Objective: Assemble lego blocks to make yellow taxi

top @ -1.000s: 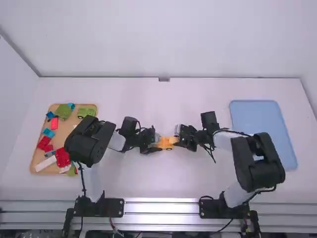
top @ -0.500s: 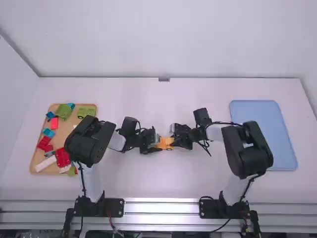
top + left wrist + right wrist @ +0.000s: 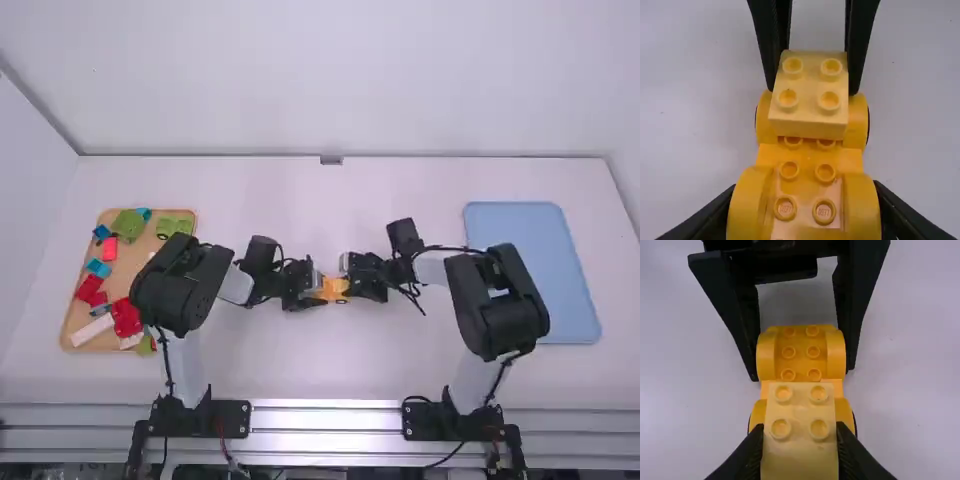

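Near the table's middle my left gripper is shut on the yellow wheeled base, gripping it by one end's fenders. In the left wrist view my left gripper flanks the studded orange-yellow base. From the other side my right gripper holds a pale yellow block; in the right wrist view my right gripper has its fingers on both block sides. The pale block sits over the base's far wheels, slightly askew in the left wrist view; whether its studs are joined I cannot tell.
At the left, a wooden tray holds red, green, blue and white blocks. A blue tray lies at the right. Both forearms stretch low over the table toward its middle.
My right gripper has moved left with the pale block, bringing it over the base's right end. The left arm has stayed put.
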`<state>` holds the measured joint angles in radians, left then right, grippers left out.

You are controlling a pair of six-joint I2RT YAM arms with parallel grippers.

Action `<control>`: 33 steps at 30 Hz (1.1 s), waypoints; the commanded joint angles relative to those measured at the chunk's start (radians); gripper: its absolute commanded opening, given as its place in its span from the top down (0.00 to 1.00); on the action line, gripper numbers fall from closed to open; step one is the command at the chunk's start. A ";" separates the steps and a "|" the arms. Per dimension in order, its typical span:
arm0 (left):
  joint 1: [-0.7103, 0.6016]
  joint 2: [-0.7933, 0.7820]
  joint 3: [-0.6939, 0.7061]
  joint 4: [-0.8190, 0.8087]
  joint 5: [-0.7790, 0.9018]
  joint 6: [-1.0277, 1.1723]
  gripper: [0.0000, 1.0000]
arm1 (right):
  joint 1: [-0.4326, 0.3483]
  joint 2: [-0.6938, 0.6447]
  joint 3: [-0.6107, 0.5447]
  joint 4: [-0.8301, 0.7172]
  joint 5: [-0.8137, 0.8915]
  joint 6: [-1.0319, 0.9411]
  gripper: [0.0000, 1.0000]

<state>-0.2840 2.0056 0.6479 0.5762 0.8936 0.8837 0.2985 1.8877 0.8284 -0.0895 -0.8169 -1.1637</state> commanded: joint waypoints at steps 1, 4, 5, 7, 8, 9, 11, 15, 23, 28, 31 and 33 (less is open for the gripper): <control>-0.004 0.009 -0.001 -0.004 0.007 0.023 0.50 | 0.020 0.020 0.006 -0.005 0.066 -0.003 0.89; -0.008 0.009 -0.001 -0.004 0.007 0.023 0.50 | 0.016 0.020 0.006 -0.005 0.055 -0.004 0.76; -0.008 0.009 -0.001 -0.004 0.007 0.023 0.50 | 0.011 0.020 0.006 -0.003 0.053 -0.003 0.67; -0.002 0.009 -0.001 -0.004 0.007 0.022 0.48 | 0.007 0.020 0.013 -0.002 0.019 -0.004 0.53; -0.003 0.009 -0.001 -0.003 0.007 0.023 0.48 | 0.007 0.020 0.018 -0.002 -0.002 -0.004 0.51; -0.006 0.009 -0.001 -0.004 0.006 0.023 0.48 | 0.007 0.018 0.024 -0.003 -0.019 -0.004 0.49; -0.008 0.009 -0.001 -0.004 0.007 0.022 0.48 | -0.002 0.004 0.040 -0.006 -0.057 -0.015 0.45; -0.008 0.009 -0.001 -0.004 0.006 0.022 0.48 | -0.020 -0.024 0.055 -0.005 -0.101 -0.015 0.44; -0.008 0.009 -0.001 -0.003 0.006 0.023 0.48 | -0.087 -0.120 0.056 -0.117 -0.225 -0.143 0.76; -0.003 0.009 -0.001 -0.002 0.006 0.023 0.48 | -0.084 -0.101 0.055 -0.163 -0.148 -0.142 1.00; -0.008 0.009 -0.001 0.000 0.004 0.023 0.48 | -0.061 -0.069 0.055 -0.150 -0.101 -0.090 1.00; -0.008 0.009 -0.001 -0.002 0.004 0.023 0.48 | -0.036 -0.032 0.055 -0.119 -0.063 -0.034 1.00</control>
<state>-0.2852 2.0056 0.6479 0.5774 0.8963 0.8913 0.2459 1.8187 0.8677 -0.2092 -0.9192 -1.2469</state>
